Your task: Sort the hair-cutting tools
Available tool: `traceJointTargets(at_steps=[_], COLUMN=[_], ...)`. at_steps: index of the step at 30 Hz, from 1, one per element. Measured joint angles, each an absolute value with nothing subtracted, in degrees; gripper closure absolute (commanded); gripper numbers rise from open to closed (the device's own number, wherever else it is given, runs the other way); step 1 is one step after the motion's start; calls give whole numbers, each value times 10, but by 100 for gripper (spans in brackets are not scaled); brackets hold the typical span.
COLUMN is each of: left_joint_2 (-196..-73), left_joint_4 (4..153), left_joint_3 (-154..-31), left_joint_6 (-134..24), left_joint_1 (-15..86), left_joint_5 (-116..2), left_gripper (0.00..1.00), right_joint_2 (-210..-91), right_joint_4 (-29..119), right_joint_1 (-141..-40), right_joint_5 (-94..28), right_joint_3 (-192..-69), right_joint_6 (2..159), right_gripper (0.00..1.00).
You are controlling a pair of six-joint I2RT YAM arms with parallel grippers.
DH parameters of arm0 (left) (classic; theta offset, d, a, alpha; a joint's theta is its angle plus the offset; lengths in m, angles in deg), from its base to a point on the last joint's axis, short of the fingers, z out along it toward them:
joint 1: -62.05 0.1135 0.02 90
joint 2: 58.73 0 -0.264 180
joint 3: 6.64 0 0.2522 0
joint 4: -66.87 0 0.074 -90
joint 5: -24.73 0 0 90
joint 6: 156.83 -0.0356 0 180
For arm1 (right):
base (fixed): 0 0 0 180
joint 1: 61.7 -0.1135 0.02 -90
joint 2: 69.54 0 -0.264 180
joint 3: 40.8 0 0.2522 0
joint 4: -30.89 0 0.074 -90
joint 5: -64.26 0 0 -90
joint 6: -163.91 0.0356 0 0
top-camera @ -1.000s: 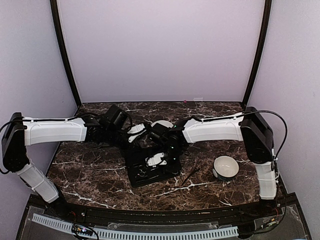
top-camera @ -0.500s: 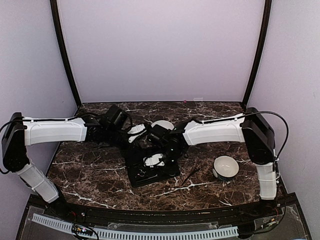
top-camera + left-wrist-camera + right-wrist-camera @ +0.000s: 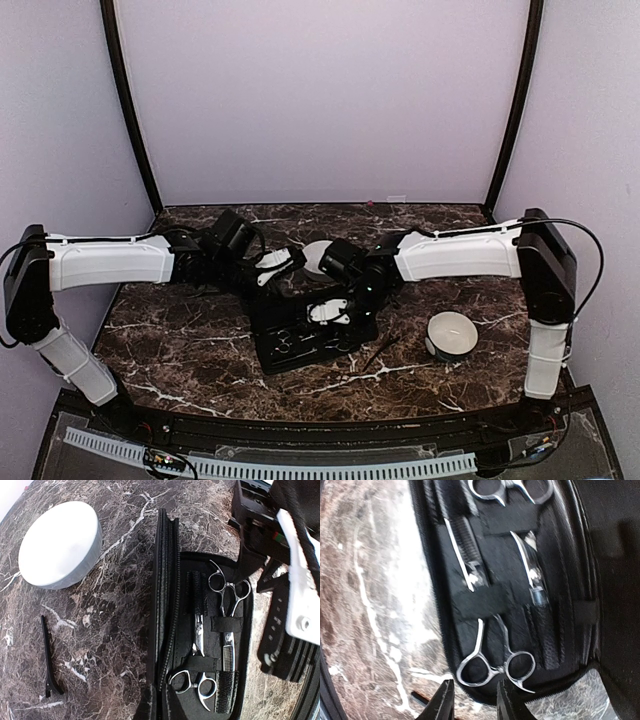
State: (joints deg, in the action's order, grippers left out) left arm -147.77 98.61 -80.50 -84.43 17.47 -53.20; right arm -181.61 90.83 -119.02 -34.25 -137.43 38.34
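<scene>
The hair-cutting tools (image 3: 199, 632) mostly lie inside the open black case (image 3: 167, 555) in the middle of the counter (image 3: 115, 630). There are two pairs of silver scissors (image 3: 496, 668), each tucked under elastic straps (image 3: 480, 602) that pin them flat, so none can simply be lifted away. One slim black clip (image 3: 47, 657) lies loose on the counter, near a white bowl (image 3: 60, 545). The right claw (image 3: 472, 705) hovers just off the ring handles of the nearer scissors, its jaws partly apart and empty, likely lined up to pinch a ring and slide that pair out from its strap. The left claw (image 3: 280, 262) is closed at the case's far edge, seemingly steadying it; whether it pinches the flap I cannot tell.
</scene>
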Motion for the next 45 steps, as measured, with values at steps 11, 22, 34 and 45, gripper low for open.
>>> traceJointTargets(at_steps=[11, 22, 34, 45], left_joint_2=[-1478, -1482, -1483, -1484], left_joint_4=[988, 995, 999, 1000], left_joint_3=[-806, -811, -813, -814], left_joint_6=[-845, -845, -845, -845], left_joint_1=[175, 175, 175, 175], left_joint_5=[-530, -530, -526, -523], left_gripper=[100, 100, 100, 100], right_joint_2=[-1844, -1861, -1881, -1884], right_joint_4=[877, 860, 870, 876], right_joint_1=[-1183, -1199, -1219, -1224], right_joint_5=[-317, -304, -292, -277], right_joint_3=[-1371, -1378, -1409, -1415], right_joint_6=[392, 412, 427, 438], right_gripper=[73, 73, 74, 69])
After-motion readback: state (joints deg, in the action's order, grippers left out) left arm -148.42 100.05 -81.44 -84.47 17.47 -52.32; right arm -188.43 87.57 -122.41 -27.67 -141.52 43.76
